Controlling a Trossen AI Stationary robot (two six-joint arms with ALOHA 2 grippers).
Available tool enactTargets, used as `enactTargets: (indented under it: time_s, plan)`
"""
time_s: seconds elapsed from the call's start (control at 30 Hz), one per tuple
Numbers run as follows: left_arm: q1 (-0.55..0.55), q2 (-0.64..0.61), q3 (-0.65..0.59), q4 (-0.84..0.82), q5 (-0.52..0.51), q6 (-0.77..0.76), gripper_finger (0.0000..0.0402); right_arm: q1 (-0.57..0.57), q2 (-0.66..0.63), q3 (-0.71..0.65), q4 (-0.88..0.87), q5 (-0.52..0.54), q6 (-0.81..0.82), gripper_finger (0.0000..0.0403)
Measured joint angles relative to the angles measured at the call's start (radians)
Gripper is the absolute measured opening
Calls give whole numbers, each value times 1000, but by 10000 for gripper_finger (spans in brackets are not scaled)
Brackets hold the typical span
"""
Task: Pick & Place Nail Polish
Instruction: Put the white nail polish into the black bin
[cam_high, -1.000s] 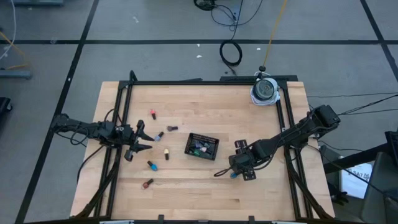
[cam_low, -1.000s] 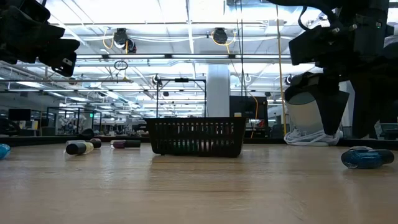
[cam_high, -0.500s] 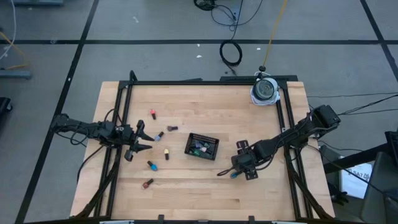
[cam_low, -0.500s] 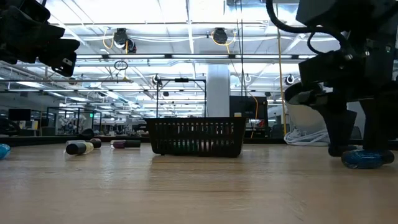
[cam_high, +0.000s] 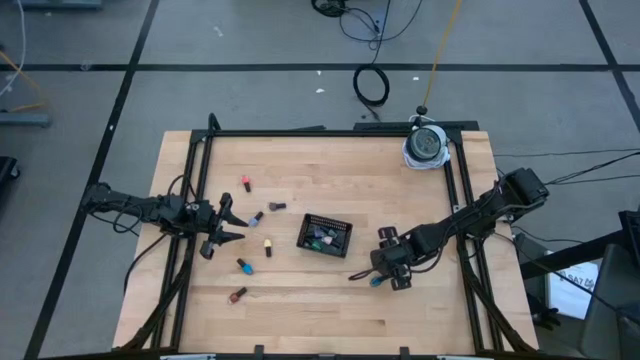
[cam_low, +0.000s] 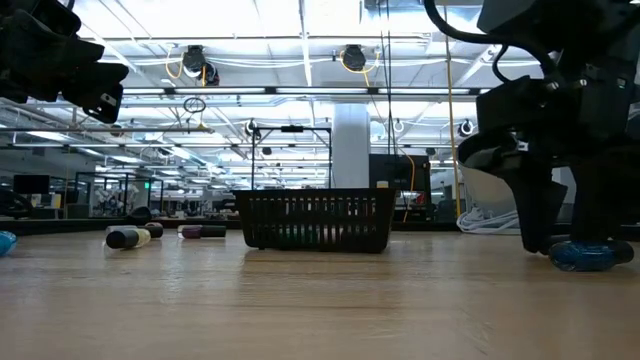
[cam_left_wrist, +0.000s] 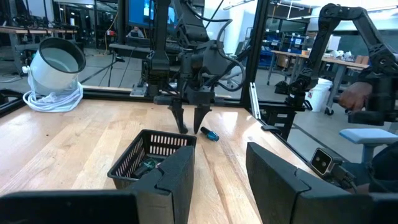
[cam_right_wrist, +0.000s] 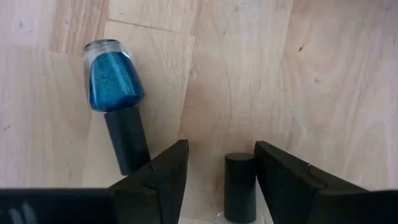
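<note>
On the left of the table (cam_high: 300, 310), the left gripper (cam_high: 228, 228) hangs clear of the surface with its jaws parted and nothing between them; this arm appears to be waiting. Just beyond it, six nail polish bottles lie loose on the wood: a red bottle (cam_high: 246, 183), a purple bottle (cam_high: 256, 217), a dark-capped bottle (cam_high: 276, 206), a yellow bottle (cam_high: 268, 246), a teal bottle (cam_high: 242, 265) and, nearest the front edge, a second red bottle (cam_high: 237, 295). That makes six still to be collected on this side. At the centre stands the black mesh tray (cam_high: 325, 235), which already holds a few bottles; their number cannot be told. To the right of the tray, the right gripper (cam_high: 384, 271) is down at the table surface. Its wrist view shows the jaws open and straddling the black cap of a clear bottle (cam_right_wrist: 239, 193), not yet closed on it, while a blue bottle (cam_right_wrist: 114, 106) lies on its side just beside the gripper, untouched. A white round device (cam_high: 425, 145) sits at the far right corner, apart from the work. Judgement: the task is partly done, with some bottles in the tray, at least eight still outside it, and a grasp in preparation on the right.
</note>
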Motion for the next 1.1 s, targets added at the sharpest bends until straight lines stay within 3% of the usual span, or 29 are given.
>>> enactTargets:
  time_s: [0.43, 0.8, 0.93, 1.1]
  plan:
    - [0, 0, 0, 0, 0, 0, 145, 0, 1, -2, -48, -5, 14, 116]
    - [0, 0, 0, 0, 0, 0, 145, -1, 2, -3, -59, -5, -16, 12]
    - [0, 0, 1, 0, 0, 0, 145, -1, -4, 0, -48, -3, -39, 13]
    - [0, 0, 1, 0, 0, 0, 145, -1, -39, 20, -90, 22, -68, 47]
